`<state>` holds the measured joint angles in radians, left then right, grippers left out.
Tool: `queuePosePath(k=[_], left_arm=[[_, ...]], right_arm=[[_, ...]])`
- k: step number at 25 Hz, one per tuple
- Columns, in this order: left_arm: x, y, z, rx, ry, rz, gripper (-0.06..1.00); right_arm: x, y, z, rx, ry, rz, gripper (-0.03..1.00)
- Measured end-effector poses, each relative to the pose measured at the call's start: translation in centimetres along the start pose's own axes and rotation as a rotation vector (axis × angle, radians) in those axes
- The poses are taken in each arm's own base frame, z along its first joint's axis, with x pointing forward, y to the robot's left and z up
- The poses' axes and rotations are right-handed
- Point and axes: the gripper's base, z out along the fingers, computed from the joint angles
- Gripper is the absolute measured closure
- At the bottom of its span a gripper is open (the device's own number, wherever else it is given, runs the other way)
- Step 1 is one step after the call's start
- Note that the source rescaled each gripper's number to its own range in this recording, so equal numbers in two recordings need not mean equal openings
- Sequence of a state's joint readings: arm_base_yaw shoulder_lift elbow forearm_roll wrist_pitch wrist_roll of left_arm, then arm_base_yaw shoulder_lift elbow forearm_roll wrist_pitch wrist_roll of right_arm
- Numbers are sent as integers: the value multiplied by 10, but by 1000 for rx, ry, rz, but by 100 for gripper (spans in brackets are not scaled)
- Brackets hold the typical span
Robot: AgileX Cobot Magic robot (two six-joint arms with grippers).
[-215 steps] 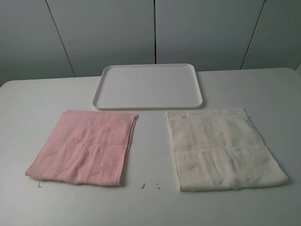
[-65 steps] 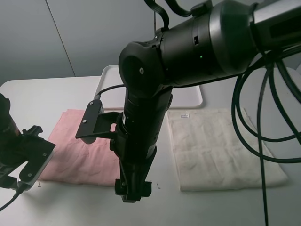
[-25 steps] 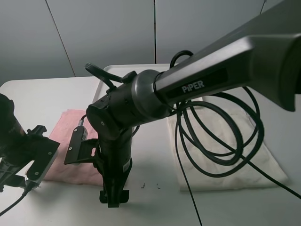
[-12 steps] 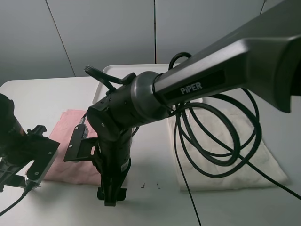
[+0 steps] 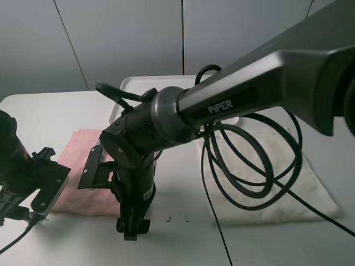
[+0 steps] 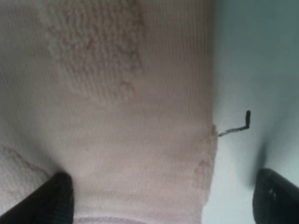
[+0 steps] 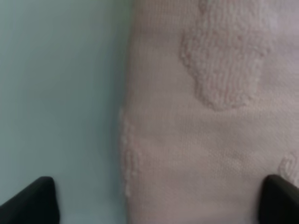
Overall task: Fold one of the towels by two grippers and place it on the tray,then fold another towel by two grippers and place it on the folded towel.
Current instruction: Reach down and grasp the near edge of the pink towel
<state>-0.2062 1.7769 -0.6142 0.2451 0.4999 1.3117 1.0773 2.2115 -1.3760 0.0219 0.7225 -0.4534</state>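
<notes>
The pink towel (image 5: 77, 152) lies flat at the table's front left, and its terry fills part of both wrist views. My right arm reaches across the middle. Its gripper (image 5: 132, 226) points down at the towel's near right corner. In the right wrist view this gripper (image 7: 156, 200) is open, one fingertip (image 7: 32, 200) over bare table and the other over the towel (image 7: 201, 116). My left gripper (image 6: 168, 200) is open over the near left corner of the towel (image 6: 117, 116). The cream-white towel (image 5: 319, 191) lies flat at the right. The white tray (image 5: 132, 84) sits behind, mostly hidden by the right arm.
The right arm's black cables (image 5: 249, 183) loop over the cream-white towel. My left arm's body (image 5: 22, 172) stands at the table's left edge. Small black marks (image 5: 168, 219) sit on the table near the front, one (image 6: 236, 127) beside the towel's corner.
The right arm has moved far left and down over the pink towel's near right corner. The left arm has also moved down.
</notes>
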Motion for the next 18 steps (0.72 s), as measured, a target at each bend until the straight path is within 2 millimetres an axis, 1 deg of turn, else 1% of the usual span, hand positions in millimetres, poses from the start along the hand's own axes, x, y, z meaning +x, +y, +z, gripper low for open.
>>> queuePosePath(k=[1, 3, 7, 8, 9, 10, 18], left_arm=[[0, 0, 0, 0, 0, 0, -6], [0, 0, 0, 0, 0, 0, -6], [0, 0, 0, 0, 1, 2, -6], [0, 0, 0, -2, 0, 2, -6], [0, 0, 0, -3, 0, 2, -6], [0, 1, 0, -6, -3, -3, -6], [-2, 3, 0, -27, -23, -31, -6]], right_arm=[[0, -1, 0, 6, 3, 2, 13], [0, -1, 0, 14, 4, 8, 31], [-2, -4, 0, 39, -19, 4, 82], [-2, -5, 1, 47, -21, -2, 93], [-2, -5, 1, 50, -23, -4, 96], [-2, -5, 1, 51, -22, -5, 97], [-2, -5, 1, 51, -20, -7, 97]])
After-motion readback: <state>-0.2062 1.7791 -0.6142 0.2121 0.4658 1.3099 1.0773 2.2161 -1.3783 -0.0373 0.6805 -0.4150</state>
